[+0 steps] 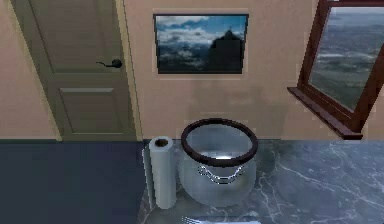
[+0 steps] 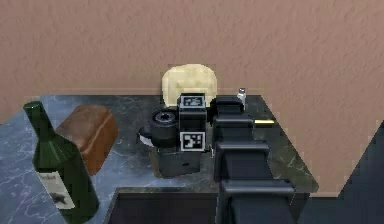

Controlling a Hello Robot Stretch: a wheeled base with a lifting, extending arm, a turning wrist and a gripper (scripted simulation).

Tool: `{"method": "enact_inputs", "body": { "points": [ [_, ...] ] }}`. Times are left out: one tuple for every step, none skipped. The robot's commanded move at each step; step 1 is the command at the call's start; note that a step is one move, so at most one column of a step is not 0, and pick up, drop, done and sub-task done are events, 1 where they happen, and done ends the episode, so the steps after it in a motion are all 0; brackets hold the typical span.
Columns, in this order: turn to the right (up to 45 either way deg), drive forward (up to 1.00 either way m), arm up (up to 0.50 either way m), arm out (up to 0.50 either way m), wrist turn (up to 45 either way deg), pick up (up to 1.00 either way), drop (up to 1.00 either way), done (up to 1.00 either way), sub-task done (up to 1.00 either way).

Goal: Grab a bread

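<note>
One green bottle [image 2: 62,178], one brown loaf [image 2: 88,138], one pale loaf [image 2: 190,80]

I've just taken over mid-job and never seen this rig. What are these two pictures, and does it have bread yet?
This is a wheeled robot with one extending arm and a two-finger gripper. The forward view looks ahead: a door, a framed picture, a window, and a dark counter carrying a paper towel roll and a metal pot. The arm side view looks out where the arm reaches. The dark bar is the arm; the gripper sits at its far end. On the marble countertop are a brown loaf, a pale loaf by the wall, and a green bottle. Whether the gripper holds anything cannot be told.
</note>
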Motion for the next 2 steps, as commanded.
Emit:
{"method": "enact_inputs", "body": {
  "points": [
    [0.0,0.00,0.00,0.00,0.0,1.00,0.00,0.00,0.00],
    [0.0,0.00,0.00,0.00,0.0,0.00,0.00,1.00,0.00]
  ]
}}
